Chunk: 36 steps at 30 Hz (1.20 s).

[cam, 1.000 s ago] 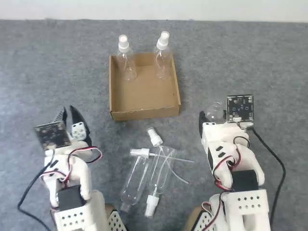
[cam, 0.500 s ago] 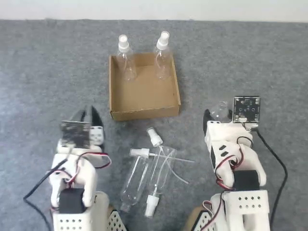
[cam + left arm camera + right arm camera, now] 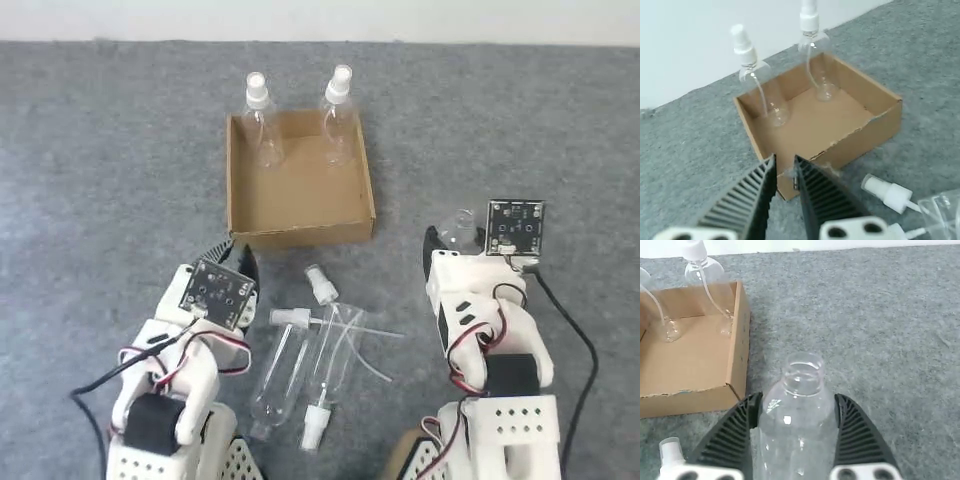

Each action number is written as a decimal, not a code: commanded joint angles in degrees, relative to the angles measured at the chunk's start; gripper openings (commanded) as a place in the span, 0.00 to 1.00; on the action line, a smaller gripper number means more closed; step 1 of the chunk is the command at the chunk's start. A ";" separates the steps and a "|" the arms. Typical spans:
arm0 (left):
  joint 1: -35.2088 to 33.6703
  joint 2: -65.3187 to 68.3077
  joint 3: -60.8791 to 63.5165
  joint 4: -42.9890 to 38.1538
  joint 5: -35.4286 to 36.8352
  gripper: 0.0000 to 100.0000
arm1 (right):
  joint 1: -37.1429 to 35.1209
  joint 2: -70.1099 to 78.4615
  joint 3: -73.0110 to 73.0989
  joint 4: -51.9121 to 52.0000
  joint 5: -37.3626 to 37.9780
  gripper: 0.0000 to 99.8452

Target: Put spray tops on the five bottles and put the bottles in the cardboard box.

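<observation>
My right jaws are clamped on an uncapped clear bottle point(image 3: 799, 425), its open neck poking out past the tips, near a front corner of the cardboard box point(image 3: 737, 340). My left jaws are only slightly parted with nothing between them, aimed at the box's near wall. Two capped bottles point(image 3: 262, 130) stand inside against the far wall, and on the grey desk point(image 3: 100, 150) between the arms lie two bare bottles point(image 3: 282, 375) and three loose spray tops point(image 3: 322, 285).

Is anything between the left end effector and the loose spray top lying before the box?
Nothing visible: only bare carpet lies between the left end effector and the spray top. The cardboard box stands just beyond.
</observation>
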 commanded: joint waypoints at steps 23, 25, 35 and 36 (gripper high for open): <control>13.10 41.85 -26.51 6.95 10.20 0.08 | 0.75 -1.45 -0.35 -1.27 -0.35 0.01; 14.68 46.51 -27.91 6.95 13.80 0.08 | 0.66 -1.45 -0.35 -1.27 -0.35 0.01; 16.62 62.95 -32.57 1.32 36.57 0.07 | 0.66 -1.45 -0.35 -1.27 -0.26 0.01; 16.62 63.65 -32.13 0.35 36.66 0.07 | 0.66 -1.45 -0.35 -1.27 -0.18 0.01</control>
